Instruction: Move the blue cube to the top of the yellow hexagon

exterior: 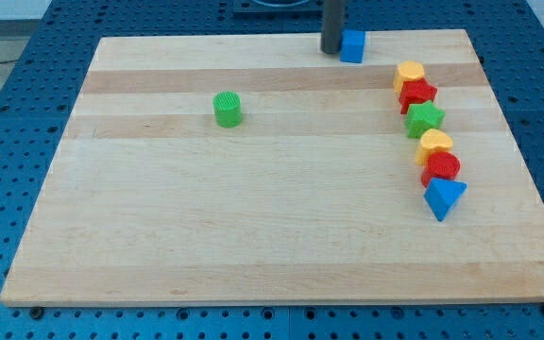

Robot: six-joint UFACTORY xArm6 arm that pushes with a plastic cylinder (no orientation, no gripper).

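Note:
The blue cube (352, 45) sits near the top edge of the wooden board (253, 217), right of centre. My tip (332, 50) touches the cube's left side. The yellow hexagon (409, 75) lies down and to the right of the cube, at the head of a column of blocks, with a gap of bare wood between it and the cube.
Below the hexagon runs a column: a red star (418, 94), a green star (425, 119), a yellow block (434, 144), a red block (441, 168) and a blue triangle (443, 197). A green cylinder (227, 109) stands alone at upper left.

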